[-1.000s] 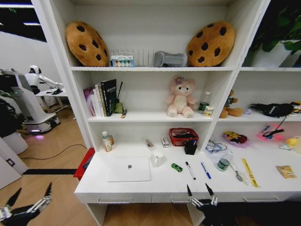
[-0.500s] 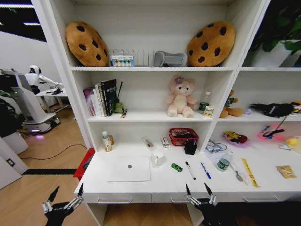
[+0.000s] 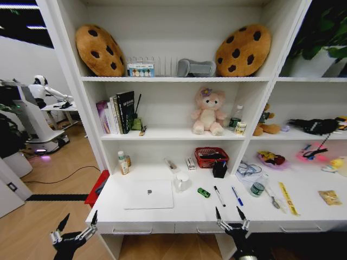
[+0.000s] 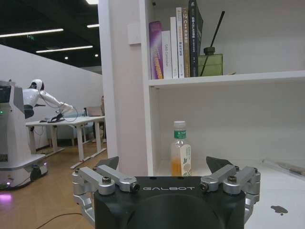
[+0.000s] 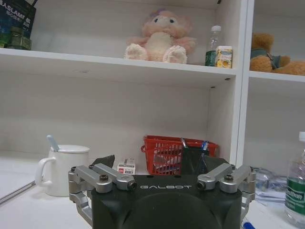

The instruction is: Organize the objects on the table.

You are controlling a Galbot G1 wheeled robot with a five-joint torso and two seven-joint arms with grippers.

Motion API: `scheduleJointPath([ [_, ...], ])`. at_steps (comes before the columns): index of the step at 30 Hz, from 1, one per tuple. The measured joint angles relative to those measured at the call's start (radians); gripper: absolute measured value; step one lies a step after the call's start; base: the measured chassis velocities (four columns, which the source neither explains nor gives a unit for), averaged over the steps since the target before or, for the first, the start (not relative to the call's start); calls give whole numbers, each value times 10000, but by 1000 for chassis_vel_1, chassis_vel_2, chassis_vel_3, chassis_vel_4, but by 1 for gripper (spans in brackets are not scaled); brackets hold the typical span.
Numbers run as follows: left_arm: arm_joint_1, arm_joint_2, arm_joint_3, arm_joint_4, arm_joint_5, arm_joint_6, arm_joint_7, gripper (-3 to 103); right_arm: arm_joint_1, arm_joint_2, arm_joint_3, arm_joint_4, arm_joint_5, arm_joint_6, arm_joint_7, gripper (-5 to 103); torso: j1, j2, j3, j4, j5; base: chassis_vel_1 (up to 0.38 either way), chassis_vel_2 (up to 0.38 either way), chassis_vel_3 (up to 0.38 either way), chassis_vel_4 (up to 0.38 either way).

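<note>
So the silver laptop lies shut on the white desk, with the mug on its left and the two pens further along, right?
Not quite. In the head view the mug stands on the right of the shut laptop, not the left. The black pen and blue pen do lie further along the white desk.

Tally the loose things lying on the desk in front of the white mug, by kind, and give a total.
Laptops: 1, the silver laptop
Pens: 2, the black pen and the blue pen
Small green items: 1, the green item
Total: 4
</note>
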Motion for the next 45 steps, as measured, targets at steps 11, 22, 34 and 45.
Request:
scheduleJointPath([
  [11,2,9,-15,1,-17,5,0,100,2356,-2676,178,-1077,2480,-2790,-4058,100,0,-1,1,2,5,0,0,0,0],
  [22,3,14,-19,6,-25,4,-1,100,4023,-4847,-208,-3408,3161,-3691,-6072,100,1,1,0,-1,1,0,0,0,0],
  [34,3,17,-26,12,-31,4,2,100,5013,-4531,-1173,-4618,2810,-3657,-5975,100,-1,1,0,2,0,0,0,0,0],
  [45,3,17,-26,15,-32,3,3,100,6351,-4362,-2242,-5296,2620,-3863,-5791,100,-1,0,0,3,-1,0,0,0,0],
])
